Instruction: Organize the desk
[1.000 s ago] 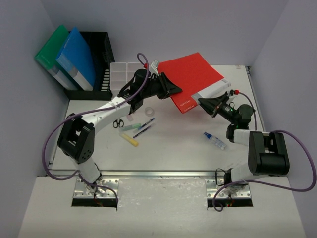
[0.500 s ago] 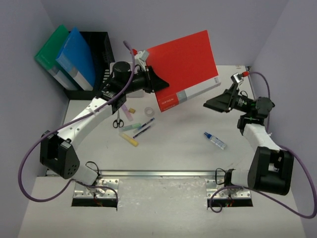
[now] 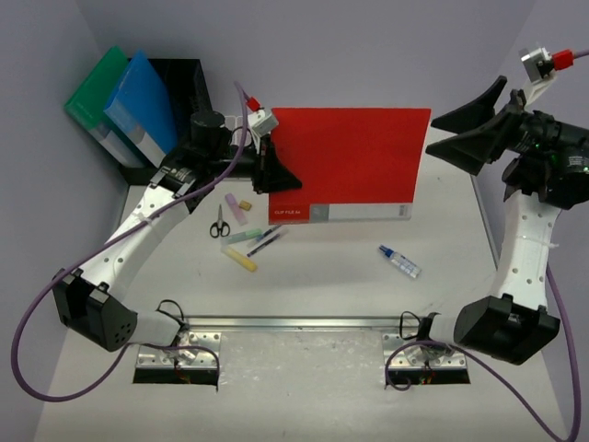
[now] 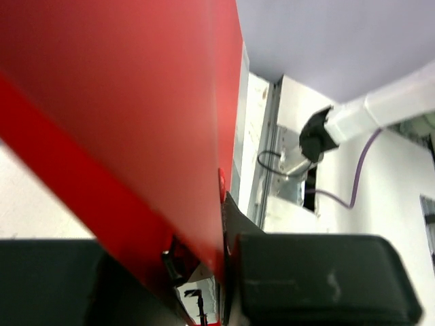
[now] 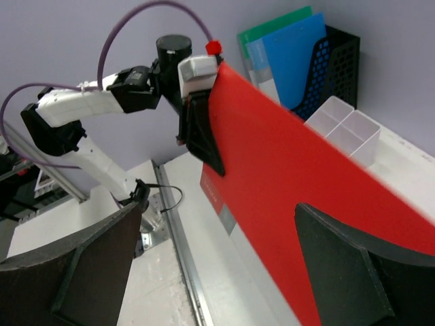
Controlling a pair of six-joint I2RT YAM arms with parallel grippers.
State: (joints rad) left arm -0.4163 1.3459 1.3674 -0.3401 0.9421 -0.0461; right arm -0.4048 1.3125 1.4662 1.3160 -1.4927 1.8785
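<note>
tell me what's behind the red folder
Right wrist view: a clear divided tray, then the black rack. From above, the red folder hides the desk behind it.

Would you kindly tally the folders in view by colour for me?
green folder: 1
blue folder: 1
red folder: 1
Total: 3

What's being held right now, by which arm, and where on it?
The left gripper pinches the red folder at its left edge in the top view, holding it upright. The right gripper is open, holding nothing.
</note>
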